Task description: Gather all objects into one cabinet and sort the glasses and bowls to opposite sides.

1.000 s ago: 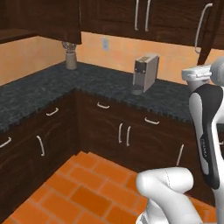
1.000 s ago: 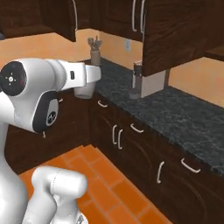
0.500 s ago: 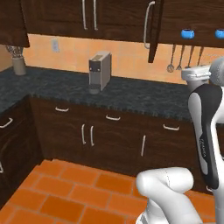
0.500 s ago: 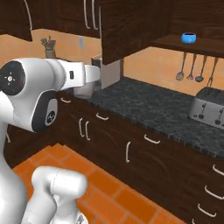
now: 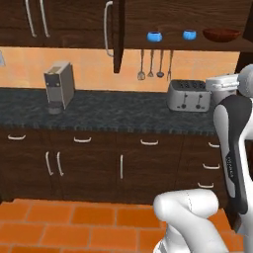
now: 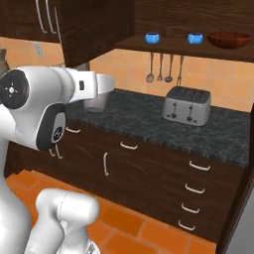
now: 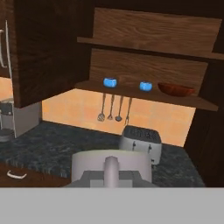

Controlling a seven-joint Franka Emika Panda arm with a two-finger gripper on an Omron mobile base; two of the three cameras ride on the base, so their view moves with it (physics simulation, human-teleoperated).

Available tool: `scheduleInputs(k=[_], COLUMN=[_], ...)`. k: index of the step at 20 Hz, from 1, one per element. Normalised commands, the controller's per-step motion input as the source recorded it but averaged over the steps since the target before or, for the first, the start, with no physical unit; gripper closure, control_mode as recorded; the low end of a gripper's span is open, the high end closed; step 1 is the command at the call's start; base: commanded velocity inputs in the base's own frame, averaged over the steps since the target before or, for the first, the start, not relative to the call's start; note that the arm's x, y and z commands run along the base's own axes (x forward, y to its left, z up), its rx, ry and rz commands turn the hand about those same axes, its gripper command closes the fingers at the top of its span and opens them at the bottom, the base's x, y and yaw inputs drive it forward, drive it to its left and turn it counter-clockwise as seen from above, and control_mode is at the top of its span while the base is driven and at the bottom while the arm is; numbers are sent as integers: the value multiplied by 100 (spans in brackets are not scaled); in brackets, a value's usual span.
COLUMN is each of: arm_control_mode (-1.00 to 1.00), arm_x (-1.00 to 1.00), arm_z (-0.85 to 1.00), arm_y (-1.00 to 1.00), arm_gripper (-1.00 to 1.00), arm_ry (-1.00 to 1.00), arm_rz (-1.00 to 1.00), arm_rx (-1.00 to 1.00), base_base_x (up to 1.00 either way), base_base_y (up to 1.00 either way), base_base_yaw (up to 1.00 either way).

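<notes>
We are in a home kitchen: dark wood cabinets [image 5: 69, 20] with curved bar handles hang over a speckled stone counter [image 5: 108, 116]. A silver toaster [image 5: 187, 95], hanging utensils [image 5: 150, 64] against an orange backsplash and a terracotta tile floor [image 5: 74, 225] confirm it.

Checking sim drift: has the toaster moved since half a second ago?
No. The toaster sits on the counter below the hanging utensils, as before; the camera moved instead.

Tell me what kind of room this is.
A kitchen, rendered rather than real: a silver toaster stands on a dark speckled counter, utensils hang on the orange wall, and an open wood cabinet holds blue cups and a bowl.
</notes>
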Motion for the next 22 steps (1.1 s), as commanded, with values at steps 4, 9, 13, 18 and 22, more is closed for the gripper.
scheduleInputs(k=[4, 9, 13, 18, 22], arm_control_mode=[100, 100, 100, 100, 100], arm_x=[0, 0, 0, 0, 0], arm_z=[0, 0, 0, 0, 0], arm_y=[0, 0, 0, 0, 0], arm_gripper=[100, 100, 100, 100, 100], arm_ry=[0, 0, 0, 0, 0], arm_rz=[0, 0, 0, 0, 0], arm_rx=[0, 0, 0, 0, 0], base_base_x=[20, 39, 42, 61, 98], base_base_y=[-7, 0, 1, 13, 17], base_base_yaw=[-17, -22, -45, -34, -3])
